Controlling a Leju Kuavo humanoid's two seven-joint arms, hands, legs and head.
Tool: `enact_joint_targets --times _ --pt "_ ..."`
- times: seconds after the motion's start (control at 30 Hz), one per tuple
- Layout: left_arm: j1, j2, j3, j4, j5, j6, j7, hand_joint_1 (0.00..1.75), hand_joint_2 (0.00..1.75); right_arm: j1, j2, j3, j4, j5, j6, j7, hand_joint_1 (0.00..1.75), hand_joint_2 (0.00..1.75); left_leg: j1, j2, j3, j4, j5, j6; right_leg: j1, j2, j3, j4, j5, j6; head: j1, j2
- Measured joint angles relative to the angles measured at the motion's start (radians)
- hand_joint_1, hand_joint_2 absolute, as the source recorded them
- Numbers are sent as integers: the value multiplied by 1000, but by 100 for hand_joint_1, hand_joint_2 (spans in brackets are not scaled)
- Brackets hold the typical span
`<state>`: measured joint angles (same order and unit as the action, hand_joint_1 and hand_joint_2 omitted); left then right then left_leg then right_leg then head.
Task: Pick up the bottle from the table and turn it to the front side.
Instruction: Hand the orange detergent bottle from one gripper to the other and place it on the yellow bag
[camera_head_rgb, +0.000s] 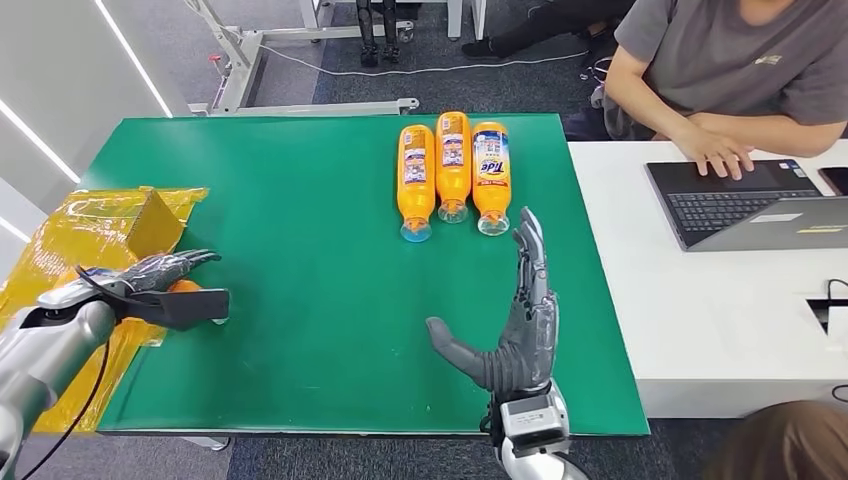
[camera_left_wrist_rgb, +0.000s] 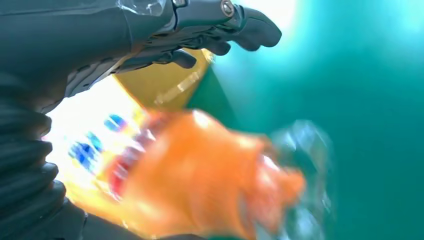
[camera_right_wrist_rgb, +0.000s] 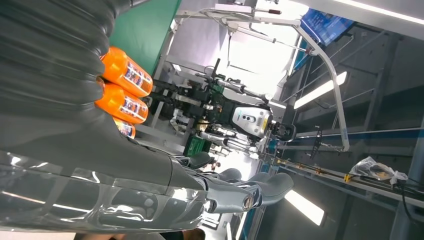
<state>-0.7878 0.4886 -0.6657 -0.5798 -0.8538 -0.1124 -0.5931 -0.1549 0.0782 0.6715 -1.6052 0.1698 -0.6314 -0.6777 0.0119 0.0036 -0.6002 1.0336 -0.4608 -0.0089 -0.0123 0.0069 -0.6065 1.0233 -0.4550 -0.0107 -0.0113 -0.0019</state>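
The left hand (camera_head_rgb: 150, 285) grips an orange bottle (camera_left_wrist_rgb: 200, 175) at the table's (camera_head_rgb: 300, 330) left edge; rotate it slowly, keeping the grasp firm. The right hand (camera_head_rgb: 515, 320) hovers open, holding nothing.

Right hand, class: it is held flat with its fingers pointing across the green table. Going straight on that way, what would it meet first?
Probably the rightmost orange bottle, cap end first. The right hand points at it, though the hand's height above the table is unclear.

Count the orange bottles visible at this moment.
4. Three lie side by side at the green table's far edge: left bottle, middle bottle, right bottle. The left hand holds a fourth bottle; none seem hidden.
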Motion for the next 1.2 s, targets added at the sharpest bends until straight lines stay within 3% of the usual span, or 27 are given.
enact_joint_targets --times 0.23,0.37,0.47,0.53,0.63,0.8,0.9,1.07,1.2 --pt "40 102 19 -230 58 44 63 0 175 6 -2 -8 0 13 6 7 0 175 0 1 0 0 0 0 0 1 0 0 0 0 0 0" --pt "159 170 108 -475 78 181 125 0 175 12 -2 -14 0 18 13 9 0 175 0 2 0 0 -1 -1 0 2 -1 0 0 0 0 0" --pt "282 172 233 -670 91 279 120 0 175 16 -2 -17 -1 21 25 16 0 175 0 2 0 0 -1 -1 0 3 -2 -1 -1 0 0 0" --pt "354 126 326 -774 152 363 73 0 175 17 -1 -17 -2 25 37 23 0 175 -1 2 -1 0 -1 0 0 2 -2 -2 -1 0 0 0" --pt "451 4 439 -898 281 494 -10 0 175 17 1 -17 -4 29 58 34 0 175 -2 1 0 0 -2 0 -1 2 0 -2 -1 1 0 0" --pt "590 -196 487 -1035 462 596 -82 0 175 16 3 -17 -4 27 61 37 0 175 -2 0 0 0 -2 1 -1 0 1 -4 -1 1 0 0" --pt "635 -313 485 -1082 623 603 -100 0 175 16 6 -17 0 19 53 30 0 175 -1 -2 -1 0 -2 1 -1 -2 2 -4 -1 1 0 0" --pt "673 -465 462 -1112 844 544 -105 0 175 18 8 -21 5 7 28 14 0 175 -1 -3 -1 0 -2 1 -1 -2 2 -4 -1 2 0 0" --pt "708 -557 427 -1113 866 504 -107 0 175 26 8 -24 10 18 23 13 0 175 -1 -2 -1 0 -3 2 -1 -2 2 -4 -1 1 0 0"
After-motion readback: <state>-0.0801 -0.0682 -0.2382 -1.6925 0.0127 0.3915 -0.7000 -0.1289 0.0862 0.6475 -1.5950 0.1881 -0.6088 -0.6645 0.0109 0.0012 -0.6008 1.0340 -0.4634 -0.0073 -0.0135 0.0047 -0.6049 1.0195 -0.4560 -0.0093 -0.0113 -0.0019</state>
